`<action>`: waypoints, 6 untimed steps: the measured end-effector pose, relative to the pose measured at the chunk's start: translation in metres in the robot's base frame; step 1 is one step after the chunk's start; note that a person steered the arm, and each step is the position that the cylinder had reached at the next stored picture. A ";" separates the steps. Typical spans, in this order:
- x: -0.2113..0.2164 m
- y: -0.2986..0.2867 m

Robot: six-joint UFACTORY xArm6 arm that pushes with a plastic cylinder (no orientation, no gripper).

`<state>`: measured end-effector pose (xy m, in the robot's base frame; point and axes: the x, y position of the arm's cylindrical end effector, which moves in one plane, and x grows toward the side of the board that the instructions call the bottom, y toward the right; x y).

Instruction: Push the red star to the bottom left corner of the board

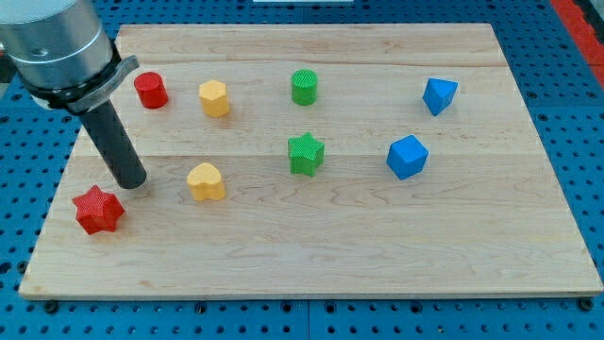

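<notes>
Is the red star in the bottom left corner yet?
Not quite: the red star sits near the board's left edge, above the corner.

My tip [131, 181] sits just above-right of red star [98, 210] — apart.

Red star [98, 210] to the desk's [377, 255] bottom-left corner: bare wood, nothing in the way. My tip [131, 181] just up-right of it. Yellow heart [206, 181] to the right, off that path.
</notes>
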<state>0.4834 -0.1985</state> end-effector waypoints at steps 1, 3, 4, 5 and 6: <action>0.016 -0.020; 0.049 -0.033; 0.030 -0.033; -0.016 -0.031; -0.046 0.026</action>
